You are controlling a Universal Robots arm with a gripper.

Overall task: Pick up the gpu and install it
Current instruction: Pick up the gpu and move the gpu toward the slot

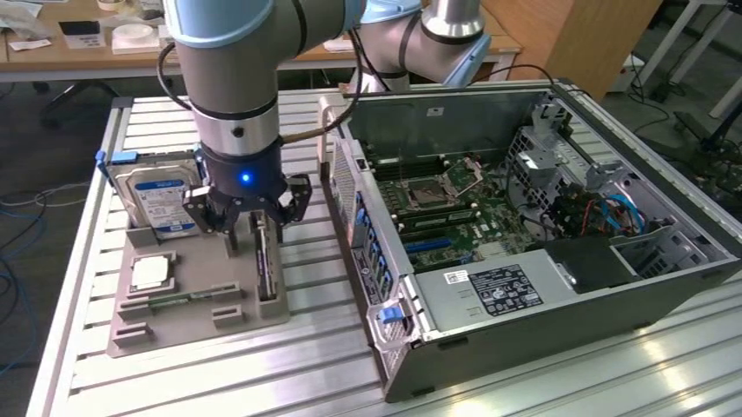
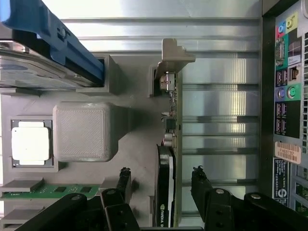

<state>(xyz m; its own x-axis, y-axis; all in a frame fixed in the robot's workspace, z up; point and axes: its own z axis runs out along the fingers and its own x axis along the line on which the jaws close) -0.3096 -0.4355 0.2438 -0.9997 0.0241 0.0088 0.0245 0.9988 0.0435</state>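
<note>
My gripper hangs open astride the gpu, which stands on edge in the grey holder; my fingertips seem just clear of it.

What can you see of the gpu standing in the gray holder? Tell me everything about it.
The gpu is a thin, dark card standing on its long edge in a slot of the gray holder, on the side nearest the computer case. The wrist view shows a black shroud with small lettering, a green board edge and a silvery metal part at its far end, seated against a holder post. The open gripper straddles it, one finger on each side, with gaps showing; only the holder seems to touch it.
</note>
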